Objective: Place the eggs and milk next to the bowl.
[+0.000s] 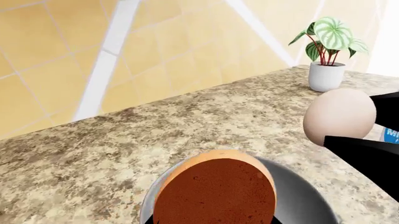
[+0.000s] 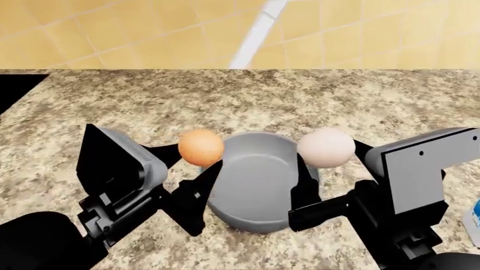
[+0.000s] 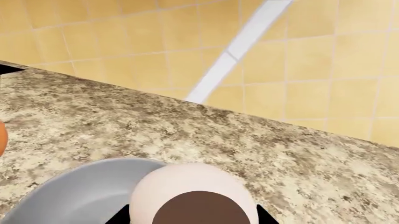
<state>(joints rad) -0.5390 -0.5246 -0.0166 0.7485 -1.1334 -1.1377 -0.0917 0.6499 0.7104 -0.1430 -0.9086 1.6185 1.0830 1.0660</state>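
The grey bowl stands on the granite counter in the middle of the head view. My left gripper is shut on the orange-brown egg and holds it at the bowl's left rim. My right gripper is shut on the pale pinkish-white egg and holds it at the bowl's right rim. The left wrist view shows the orange egg close up over the bowl, and the pale egg. The right wrist view shows the pale egg beside the bowl. Only a sliver of the milk jug shows at the right edge.
A potted plant in a white pot stands on the counter near the wall. The yellow tiled wall rises behind the granite counter. The counter's far left corner ends at a dark gap.
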